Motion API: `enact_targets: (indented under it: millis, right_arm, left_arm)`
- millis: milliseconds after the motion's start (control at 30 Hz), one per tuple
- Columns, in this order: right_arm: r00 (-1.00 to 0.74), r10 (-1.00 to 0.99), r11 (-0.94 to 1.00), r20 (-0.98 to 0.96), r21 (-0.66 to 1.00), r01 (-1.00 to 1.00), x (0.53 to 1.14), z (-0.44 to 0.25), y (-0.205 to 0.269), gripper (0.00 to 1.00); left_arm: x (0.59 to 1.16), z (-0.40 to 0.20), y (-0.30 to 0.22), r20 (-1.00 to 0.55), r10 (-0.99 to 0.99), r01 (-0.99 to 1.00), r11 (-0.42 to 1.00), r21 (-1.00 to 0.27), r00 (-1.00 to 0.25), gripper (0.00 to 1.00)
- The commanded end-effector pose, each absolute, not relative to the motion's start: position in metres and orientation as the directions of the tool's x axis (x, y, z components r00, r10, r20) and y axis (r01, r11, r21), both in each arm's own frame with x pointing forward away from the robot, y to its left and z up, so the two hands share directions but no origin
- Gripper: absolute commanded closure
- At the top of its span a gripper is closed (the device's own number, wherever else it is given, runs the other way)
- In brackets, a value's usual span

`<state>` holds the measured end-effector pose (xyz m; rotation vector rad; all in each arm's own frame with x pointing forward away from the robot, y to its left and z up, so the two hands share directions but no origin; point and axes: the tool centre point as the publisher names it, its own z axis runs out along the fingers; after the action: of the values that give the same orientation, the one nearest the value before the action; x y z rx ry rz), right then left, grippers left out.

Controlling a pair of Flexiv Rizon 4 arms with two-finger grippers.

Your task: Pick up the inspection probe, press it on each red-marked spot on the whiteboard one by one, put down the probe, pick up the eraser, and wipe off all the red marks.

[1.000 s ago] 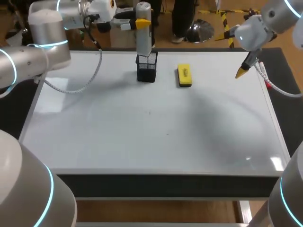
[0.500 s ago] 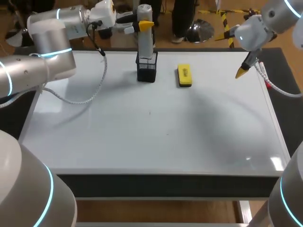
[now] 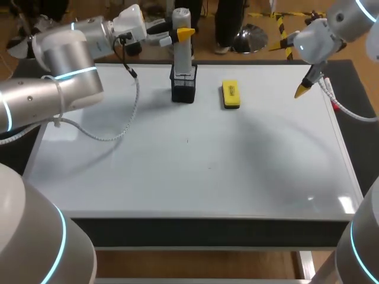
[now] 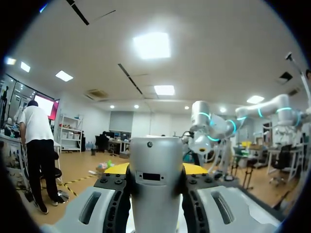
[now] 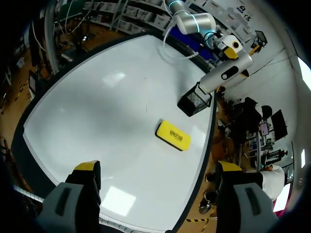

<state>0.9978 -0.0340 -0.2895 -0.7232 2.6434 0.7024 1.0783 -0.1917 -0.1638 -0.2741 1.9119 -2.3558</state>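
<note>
Left arm's elbow has swung toward the holder, with the left gripper fingers clamped on the inspection probe standing in it. Right gripper fingers are apart. The eraser lies beside the holder, not picked up yet, so I'd guess wiping's still left, though I can't spot any red marks on the whiteboard.

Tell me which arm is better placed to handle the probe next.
Left. The left hand is shut on the probe standing in the black holder; the right hand hangs open near the whiteboard's right edge.

The probe was silver-grey, the mesh holder black, the eraser beside the holder yellow with a dark label, the whiteboard white; the right tool had yellow tips.
</note>
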Motion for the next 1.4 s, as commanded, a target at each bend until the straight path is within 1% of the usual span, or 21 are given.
enact_targets:
  millis: [33,1400]
  right_arm:
    - [-0.824,-0.393,0.754,-0.409,0.371,-0.543,0.998,-0.289,-0.034,0.00]
    - [-0.824,-0.393,0.754,-0.409,0.371,-0.543,0.998,-0.289,-0.034,0.00]
  left_arm:
    - [1.076,-0.164,-0.191,0.096,-0.252,-0.041,-0.216,-0.975,-0.963,1.00]
    - [1.083,-0.189,-0.192,0.022,-0.095,0.001,-0.238,-0.971,-0.995,1.00]
